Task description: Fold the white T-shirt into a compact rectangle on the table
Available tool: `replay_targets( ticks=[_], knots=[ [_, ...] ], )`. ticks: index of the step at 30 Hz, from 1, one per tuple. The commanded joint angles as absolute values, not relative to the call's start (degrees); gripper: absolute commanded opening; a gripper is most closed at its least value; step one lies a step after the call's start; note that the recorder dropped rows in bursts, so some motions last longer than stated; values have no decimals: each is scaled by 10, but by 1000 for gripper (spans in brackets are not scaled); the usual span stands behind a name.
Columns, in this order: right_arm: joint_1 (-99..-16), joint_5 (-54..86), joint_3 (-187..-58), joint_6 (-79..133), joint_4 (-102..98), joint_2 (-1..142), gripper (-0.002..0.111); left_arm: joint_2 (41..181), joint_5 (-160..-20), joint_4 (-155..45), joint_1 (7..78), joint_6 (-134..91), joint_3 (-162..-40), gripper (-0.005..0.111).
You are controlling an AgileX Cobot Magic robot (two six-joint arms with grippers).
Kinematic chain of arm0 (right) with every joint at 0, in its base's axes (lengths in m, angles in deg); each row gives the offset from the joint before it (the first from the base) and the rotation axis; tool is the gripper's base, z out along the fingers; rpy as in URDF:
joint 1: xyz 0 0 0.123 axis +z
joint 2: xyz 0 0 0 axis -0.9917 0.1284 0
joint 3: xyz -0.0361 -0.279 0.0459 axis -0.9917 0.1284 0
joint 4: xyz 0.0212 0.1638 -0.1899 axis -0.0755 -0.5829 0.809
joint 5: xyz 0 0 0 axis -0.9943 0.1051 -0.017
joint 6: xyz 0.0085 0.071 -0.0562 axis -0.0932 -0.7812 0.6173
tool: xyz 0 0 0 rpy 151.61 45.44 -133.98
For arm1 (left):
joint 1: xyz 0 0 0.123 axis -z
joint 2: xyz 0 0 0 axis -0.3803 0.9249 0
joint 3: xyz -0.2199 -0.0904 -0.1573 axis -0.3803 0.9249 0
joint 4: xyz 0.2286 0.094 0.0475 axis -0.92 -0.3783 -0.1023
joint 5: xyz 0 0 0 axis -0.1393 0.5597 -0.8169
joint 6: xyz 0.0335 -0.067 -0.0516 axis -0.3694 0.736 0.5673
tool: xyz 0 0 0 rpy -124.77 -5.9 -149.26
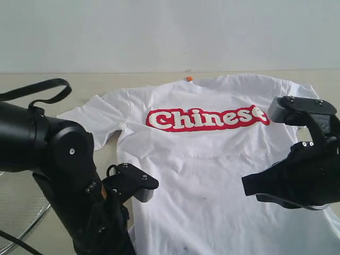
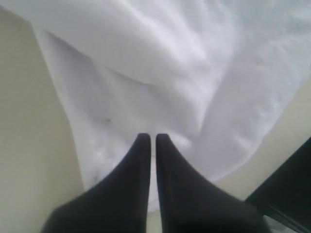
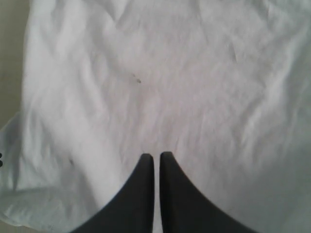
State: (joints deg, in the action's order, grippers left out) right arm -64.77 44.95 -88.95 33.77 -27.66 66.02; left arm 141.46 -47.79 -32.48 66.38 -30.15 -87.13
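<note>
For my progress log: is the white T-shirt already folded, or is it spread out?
Spread out, front up: the white T-shirt lies on the table with its red banner showing and a sleeve stretched sideways.

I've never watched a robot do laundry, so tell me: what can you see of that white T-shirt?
The white T-shirt looks like soft cotton, lightly wrinkled, lying unfolded and face up on the table. A red banner with white "Chinese" lettering crosses the chest, and a small orange tag shows at the neck. The shut left gripper and shut right gripper hang over its lower part; contact is unclear.
</note>
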Motion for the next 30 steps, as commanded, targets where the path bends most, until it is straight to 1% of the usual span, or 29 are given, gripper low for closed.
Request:
replay_targets(
  ticks=[1, 11, 23, 30],
  knots=[
    [-649, 465, -888, 348, -277, 655, 0, 1441, -493, -325, 669, -285, -869, 5],
    [-649, 466, -888, 353, -277, 655, 0, 1477, -477, -338, 669, -252, -862, 5],
    [-649, 460, -888, 368, -277, 655, 0, 1475, -545, -329, 669, -170, -764, 5],
    [-649, 459, -888, 373, -277, 655, 0, 1438, -589, -331, 669, -123, -723, 5]
  ],
)
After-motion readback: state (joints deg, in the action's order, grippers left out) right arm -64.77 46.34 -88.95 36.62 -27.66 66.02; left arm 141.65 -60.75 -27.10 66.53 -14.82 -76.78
